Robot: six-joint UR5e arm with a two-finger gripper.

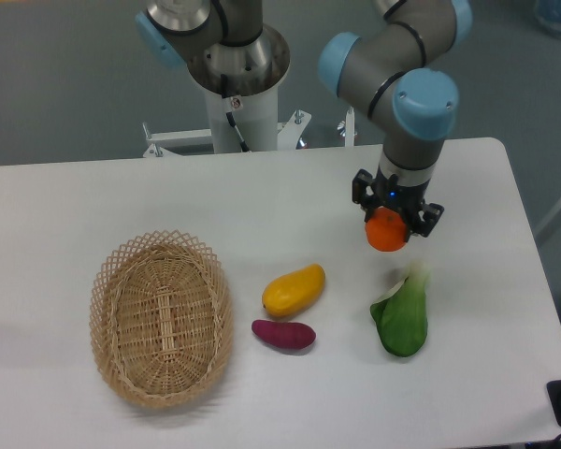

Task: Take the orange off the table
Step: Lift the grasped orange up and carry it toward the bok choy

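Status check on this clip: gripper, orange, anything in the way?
Gripper shut on the orange. Orange looks clear of the table, just above the bok choy. Nothing in the way.
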